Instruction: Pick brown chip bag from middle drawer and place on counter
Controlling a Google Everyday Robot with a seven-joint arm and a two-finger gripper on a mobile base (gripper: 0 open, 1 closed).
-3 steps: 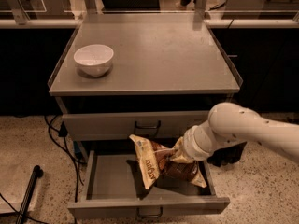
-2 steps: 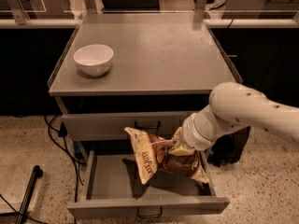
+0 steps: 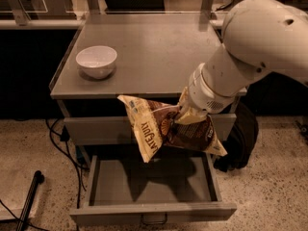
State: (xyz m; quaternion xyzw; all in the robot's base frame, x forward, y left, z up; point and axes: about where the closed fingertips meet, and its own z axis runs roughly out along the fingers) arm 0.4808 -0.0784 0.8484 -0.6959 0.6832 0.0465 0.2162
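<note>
Holding the brown chip bag (image 3: 163, 128) up by its top, the gripper (image 3: 186, 113) hangs over the open middle drawer (image 3: 154, 211), probably pinched shut on it. Lift it above the counter (image 3: 159, 47) edge, then put it down near the white bowl (image 3: 96, 61).

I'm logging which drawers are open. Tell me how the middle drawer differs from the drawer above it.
The middle drawer is pulled out, its flat floor exposed; the upper drawer is shut, showing only its front panel. Nothing lies on the middle drawer's visible floor, while the brown chip bag, held by the gripper just below the counter edge, hangs in front of the upper drawer. Both are wide and grey.
</note>
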